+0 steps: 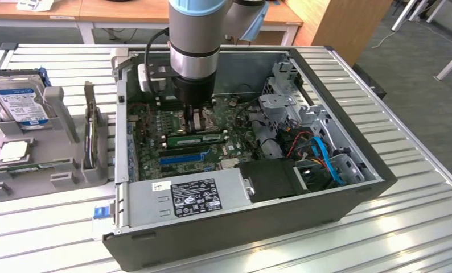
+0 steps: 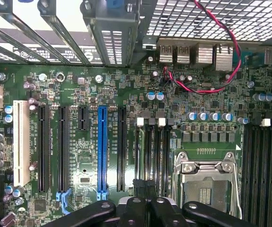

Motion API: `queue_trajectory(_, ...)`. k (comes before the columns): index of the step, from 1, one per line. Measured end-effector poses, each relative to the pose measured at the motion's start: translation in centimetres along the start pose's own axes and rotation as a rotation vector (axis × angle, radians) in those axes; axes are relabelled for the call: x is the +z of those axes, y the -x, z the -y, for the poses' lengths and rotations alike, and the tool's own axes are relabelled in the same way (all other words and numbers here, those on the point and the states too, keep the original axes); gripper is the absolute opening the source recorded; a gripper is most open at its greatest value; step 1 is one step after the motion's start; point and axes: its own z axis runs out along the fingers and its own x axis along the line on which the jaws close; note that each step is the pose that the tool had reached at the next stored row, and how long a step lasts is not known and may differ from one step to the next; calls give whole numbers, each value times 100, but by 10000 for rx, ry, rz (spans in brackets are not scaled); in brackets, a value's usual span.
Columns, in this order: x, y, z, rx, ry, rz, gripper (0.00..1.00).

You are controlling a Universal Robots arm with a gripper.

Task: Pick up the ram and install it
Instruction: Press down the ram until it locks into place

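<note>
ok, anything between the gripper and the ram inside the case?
Nothing visible. The ram lies along the memory slots next to the CPU socket, with the shut gripper just above the board near it. The red-black cable runs by the rear ports, away from both.

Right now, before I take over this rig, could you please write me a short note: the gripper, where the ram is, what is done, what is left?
Gripper: shut, low inside the open computer case, above the black memory slots next to the processor socket.
Ram: the green stick lies along those slots, right at the gripper. I cannot tell whether the gripper is holding it.
Done: the ram is at the motherboard, lined up with the slots.
Left: I cannot tell whether it is fully seated, so the install is not confirmed.
</note>
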Motion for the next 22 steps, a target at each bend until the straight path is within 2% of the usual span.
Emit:
queue_trajectory(3,0,1,12,6,93,2,10)
queue_trajectory(8,-2,1,42,19,291,0,10)
queue_trajectory(22,11,0,31,20,301,0,10)
